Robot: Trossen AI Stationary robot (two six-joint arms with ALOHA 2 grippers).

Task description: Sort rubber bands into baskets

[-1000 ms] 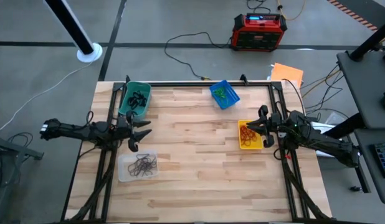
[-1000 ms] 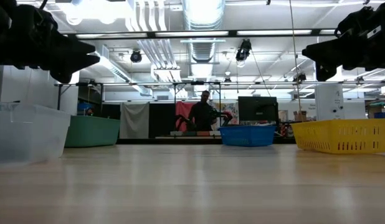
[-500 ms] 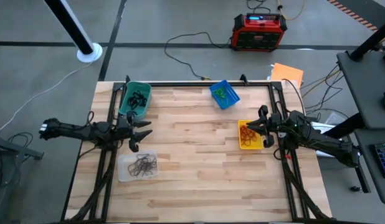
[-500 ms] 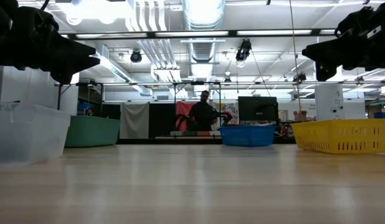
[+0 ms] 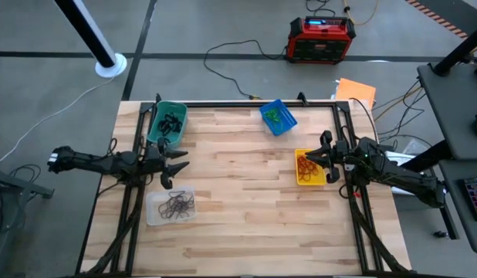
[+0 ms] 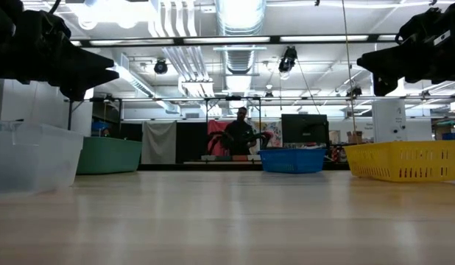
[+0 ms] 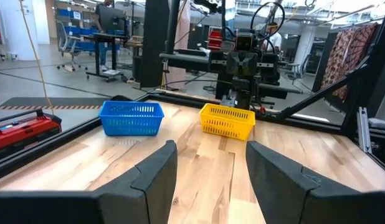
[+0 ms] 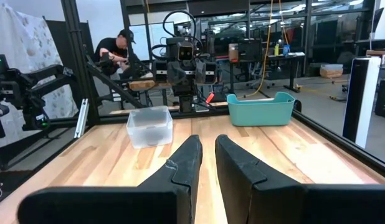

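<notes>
Four baskets stand on the wooden table. The teal basket (image 5: 167, 121) holds black rubber bands, the blue basket (image 5: 278, 117) green ones, the yellow basket (image 5: 309, 167) red/orange ones, and the clear basket (image 5: 171, 206) dark brown ones. My left gripper (image 5: 183, 161) hovers at the table's left between the teal and clear baskets, partly open and empty (image 7: 209, 152). My right gripper (image 5: 309, 160) hovers over the yellow basket at the table's right. Its fingers stand a narrow gap apart with nothing between them (image 8: 206, 144). Both grippers are well above the table in the low view.
Dark frame rails run along the table's left (image 5: 134, 193) and right (image 5: 354, 201) sides. The middle of the table (image 5: 238, 193) is bare wood. A person (image 6: 242, 134) is in the room beyond the table's far edge. A red box (image 5: 322, 38) sits on the floor.
</notes>
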